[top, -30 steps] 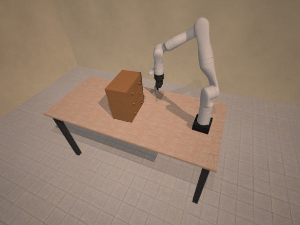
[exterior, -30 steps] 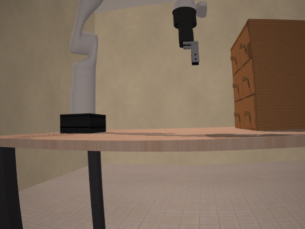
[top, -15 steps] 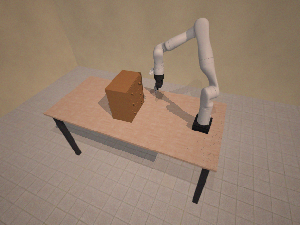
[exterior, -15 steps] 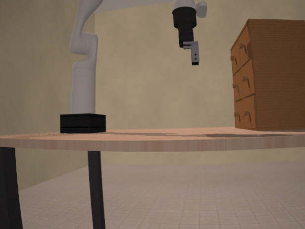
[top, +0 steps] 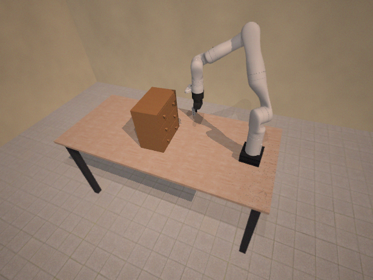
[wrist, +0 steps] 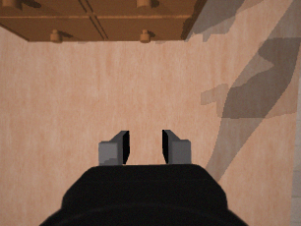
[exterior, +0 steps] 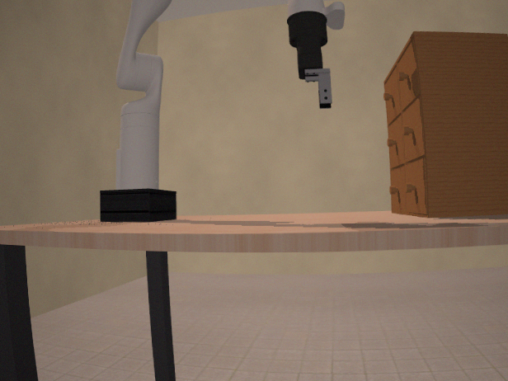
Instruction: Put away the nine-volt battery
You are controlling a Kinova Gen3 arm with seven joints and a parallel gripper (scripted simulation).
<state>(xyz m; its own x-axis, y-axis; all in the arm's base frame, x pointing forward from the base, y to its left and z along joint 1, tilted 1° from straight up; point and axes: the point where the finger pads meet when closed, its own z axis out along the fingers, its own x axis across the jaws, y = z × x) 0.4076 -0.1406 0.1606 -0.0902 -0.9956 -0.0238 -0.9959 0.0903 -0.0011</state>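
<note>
The brown chest (top: 148, 124) (exterior: 466, 124) (wrist: 123, 27) stands upright on the table (top: 197, 157) (exterior: 264, 242) (wrist: 59, 98). It has two columns of three drawers, and all the drawer fronts look flush with it. Each front bears a small knob. My gripper (top: 194, 116) (exterior: 325, 106) (wrist: 146, 141) points down, open and empty, high above the table in front of the drawer fronts. No nine-volt battery shows in any view. The insides of the drawers are hidden.
The arm's black base (top: 251, 156) (exterior: 138, 205) stands at the other end of the table, facing the drawer fronts. Shadows of the arm and gripper fall on the table between base and chest. The table's edge runs close to my gripper's side in the top view.
</note>
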